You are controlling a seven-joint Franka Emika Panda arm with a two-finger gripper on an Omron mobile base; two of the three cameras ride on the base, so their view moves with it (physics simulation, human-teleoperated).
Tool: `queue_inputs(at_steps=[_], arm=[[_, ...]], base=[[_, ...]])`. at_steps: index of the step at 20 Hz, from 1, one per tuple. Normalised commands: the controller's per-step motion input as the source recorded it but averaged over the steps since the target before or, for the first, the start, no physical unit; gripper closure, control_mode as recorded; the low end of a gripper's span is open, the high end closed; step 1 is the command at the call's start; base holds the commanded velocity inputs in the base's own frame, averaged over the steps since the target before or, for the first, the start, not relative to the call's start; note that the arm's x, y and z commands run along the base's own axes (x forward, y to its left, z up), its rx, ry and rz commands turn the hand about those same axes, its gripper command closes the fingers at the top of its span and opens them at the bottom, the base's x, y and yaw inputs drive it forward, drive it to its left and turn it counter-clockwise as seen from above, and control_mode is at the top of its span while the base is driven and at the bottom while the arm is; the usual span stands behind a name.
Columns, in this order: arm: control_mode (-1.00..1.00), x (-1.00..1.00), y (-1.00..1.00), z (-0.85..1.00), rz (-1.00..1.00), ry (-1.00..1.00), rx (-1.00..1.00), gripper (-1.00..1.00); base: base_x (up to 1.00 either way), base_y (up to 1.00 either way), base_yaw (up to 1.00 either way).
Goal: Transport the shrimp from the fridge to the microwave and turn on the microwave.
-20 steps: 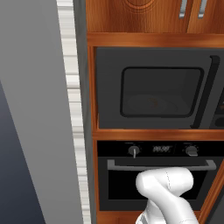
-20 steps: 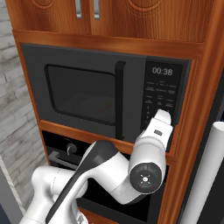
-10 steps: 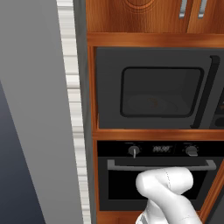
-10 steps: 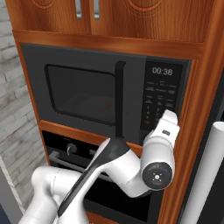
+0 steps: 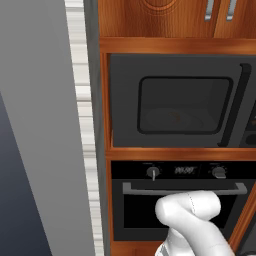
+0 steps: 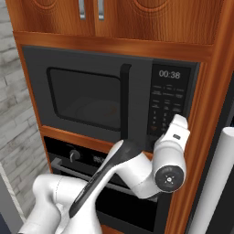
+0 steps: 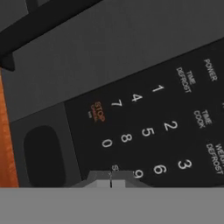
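Gripper [image 7: 111, 179], fingers together, has advanced onto the black keypad [image 6: 167, 107] of the dark grey windowed microwave [image 6: 91, 91], door closed; start press imminent

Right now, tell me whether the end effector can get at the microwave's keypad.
Probably yes. The end effector sits right in front of the keypad on the closed microwave, its fingertips near the lowest keys, with nothing between them. Contact itself can't be confirmed.

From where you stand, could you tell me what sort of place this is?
It looks like a home kitchen, a rendered one: a built-in microwave sits in wooden cabinetry above a black oven with knobs. The gripper is close against the microwave's keypad.
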Motion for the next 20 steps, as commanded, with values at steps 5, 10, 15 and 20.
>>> queue_inputs(at_steps=[5,10,15,20], arm=[[-1.00,0.39,-0.03,-0.15,0.00,0.00,0.00,1.00],[-1.00,0.46,-0.18,-0.15,0.03,0.00,0.00,1.00],[-1.00,0.26,-0.52,-0.11,0.07,-0.03,0.01,1.00],[-1.00,0.43,-0.61,-0.10,0.10,0.00,0.04,1.00]], base=[[0.00,0.00,0.00],[0.00,0.00,0.00],[0.00,0.00,0.00],[0.00,0.00,0.00]])
